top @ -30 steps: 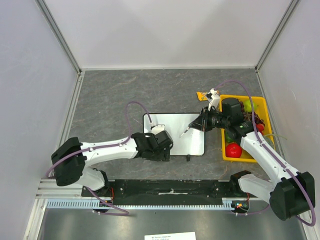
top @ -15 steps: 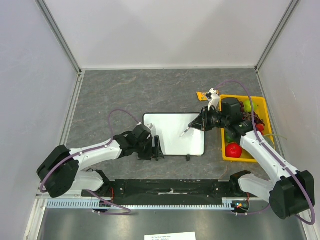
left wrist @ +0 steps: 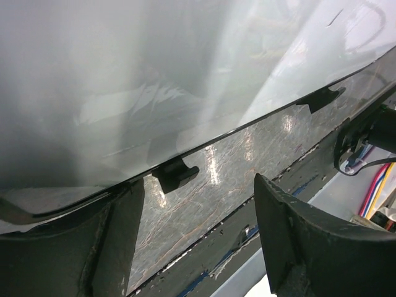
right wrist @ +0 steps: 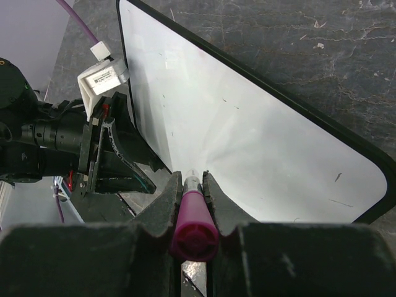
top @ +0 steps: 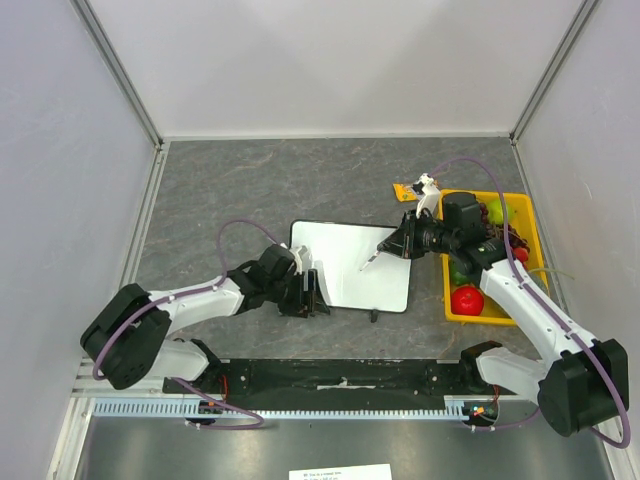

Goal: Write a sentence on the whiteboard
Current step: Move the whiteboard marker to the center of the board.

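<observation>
Small white rectangular whiteboard (top: pixel 340 255) with rounded corners and a thin black frame is lying flat around the middle of the grey stone-patterned surface (top: pixel 220 190), slightly skewed to its edges. Two small black feet (left wrist: pixel 176 173) are sticking out from its near edge.

Left end effector (top: pixel 310 294) is sitting low at the board's near-left corner with its fingers (left wrist: pixel 117 235) standing well apart and nothing between them. In the left wrist view the board's near edge is running just past the left finger; can't tell whether they are touching.

Right end effector (top: pixel 394 247) is reaching in from the right, clamped on a pink-magenta marker (right wrist: pixel 193 229) that is pointing down and left over the right half of the board. The tip is sticking out past the fingers in the right wrist view, but can't tell whether it is contacting the board.

Yellow rectangular plastic tray (top: pixel 533 250) is sitting just right of the board, under the right arm, holding a round red fruit (top: pixel 466 300) at its near end and a green fruit (top: pixel 497 212) at its far end.
</observation>
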